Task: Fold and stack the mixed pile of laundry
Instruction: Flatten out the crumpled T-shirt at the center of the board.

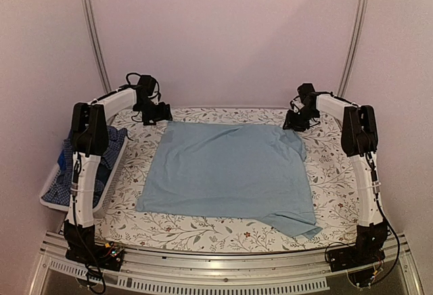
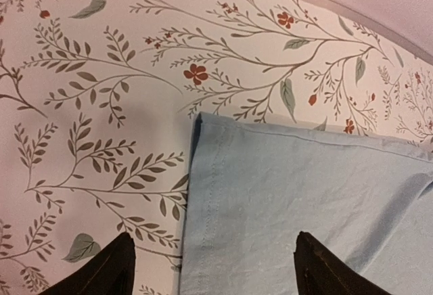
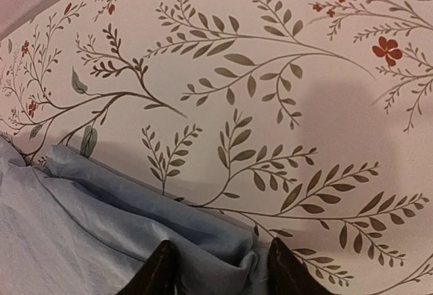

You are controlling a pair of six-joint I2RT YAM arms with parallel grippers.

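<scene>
A light-blue shirt [image 1: 226,170] lies flat on the flowery table [image 1: 203,231], one corner below the open left gripper [image 2: 213,237], another maybe inside the right gripper [image 3: 221,243].

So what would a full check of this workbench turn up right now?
Surface: floral-patterned table.
Job's things: light-blue shirt spread flat mid-table; blue check garments heaped in the white basket.
Clutter: only that basket, at the table's left edge.
Grippers: left gripper open over the shirt's far left corner; right gripper astride a bunched fold at the far right corner, grip unclear.
Cables: black wires run down the left arm and right arm.
Surroundings: pale walls, metal rails.
</scene>
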